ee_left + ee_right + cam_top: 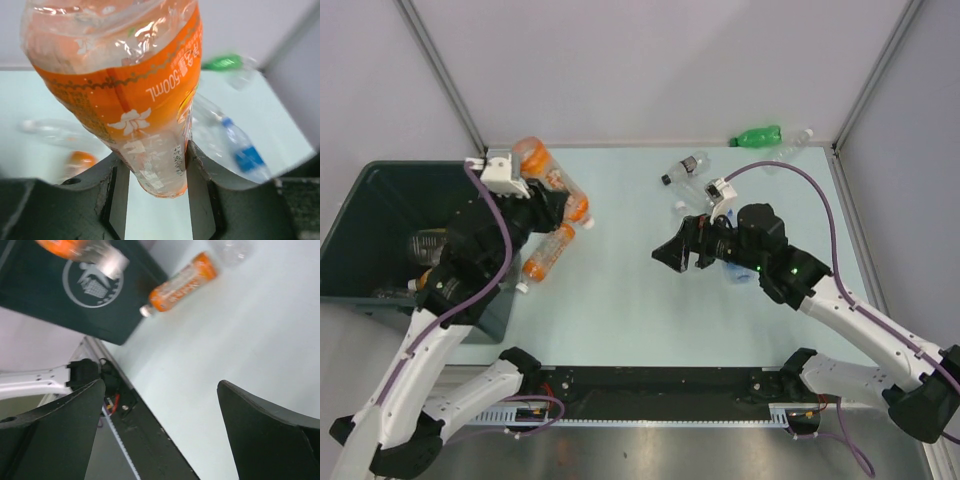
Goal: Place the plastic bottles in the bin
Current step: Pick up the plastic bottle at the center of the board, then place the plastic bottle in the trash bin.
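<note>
left gripper (157,172) clamped shut on an orange-labelled bottle (125,90), its narrow end pinched between both fingers, just right of the bin (390,200), right gripper (672,252) spread wide, holding nothing, well right of the bin

The table (620,330) middle lies open; bottles (685,167) clutter its far right.

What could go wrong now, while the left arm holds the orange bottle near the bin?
1. The left fingers pinch the orange-labelled bottle only at its narrow, crumpled end, so it might swing or slip out.
2. From above, this bottle appears to be beside the rim of the bin, not over the opening. If released now, it would probably drop on the table.
</note>
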Robot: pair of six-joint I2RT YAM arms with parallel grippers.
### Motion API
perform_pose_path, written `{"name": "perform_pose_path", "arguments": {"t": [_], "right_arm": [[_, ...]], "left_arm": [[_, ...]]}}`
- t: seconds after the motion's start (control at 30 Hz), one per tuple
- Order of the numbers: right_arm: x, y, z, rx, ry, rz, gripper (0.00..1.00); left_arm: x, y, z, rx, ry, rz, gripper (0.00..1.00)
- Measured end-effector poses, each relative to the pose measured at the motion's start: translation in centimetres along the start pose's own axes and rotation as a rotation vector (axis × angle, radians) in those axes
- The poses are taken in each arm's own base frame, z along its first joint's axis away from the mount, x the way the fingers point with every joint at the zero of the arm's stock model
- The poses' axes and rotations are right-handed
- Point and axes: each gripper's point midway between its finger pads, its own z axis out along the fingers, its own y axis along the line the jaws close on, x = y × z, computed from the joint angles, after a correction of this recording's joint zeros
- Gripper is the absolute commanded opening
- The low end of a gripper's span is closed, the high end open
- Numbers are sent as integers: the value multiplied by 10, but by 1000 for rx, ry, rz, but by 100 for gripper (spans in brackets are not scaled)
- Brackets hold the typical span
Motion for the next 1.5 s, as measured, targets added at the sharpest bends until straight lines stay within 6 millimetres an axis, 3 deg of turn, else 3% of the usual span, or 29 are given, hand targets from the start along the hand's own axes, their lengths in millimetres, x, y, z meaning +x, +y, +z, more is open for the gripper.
{"name": "perform_pose_path", "arguments": {"t": [0.3,0.5,0.6,0.63,0.73,0.83,1.07,1.23,1.4,1.5], "right_arm": [[16,-46,-2,211,44,28,100],[23,-58,-2,263,66,36,100],[22,-60,-2,274,63,36,100],[22,-61,-2,278,61,36,100],[23,-63,-3,285,64,39,100],[24,-65,-2,290,69,42,100],[27,-68,-4,306,81,47,100],[29,-71,-5,315,88,50,100],[31,-74,-3,325,99,53,99],[33,-76,-3,335,103,55,100]], "left_arm": [[-97,89,-62,-575,-215,139,39],[-130,131,-117,-914,-324,214,46],[-138,145,-144,-1062,-360,250,61],[-137,149,-151,-1099,-361,255,75],[-137,154,-164,-1168,-357,255,92],[-137,157,-172,-1212,-353,245,100],[-133,160,-174,-1239,-321,260,100],[-132,156,-158,-1197,-279,289,100],[-131,138,-116,-999,-220,310,100],[-119,123,-85,-845,-167,306,100]]}}
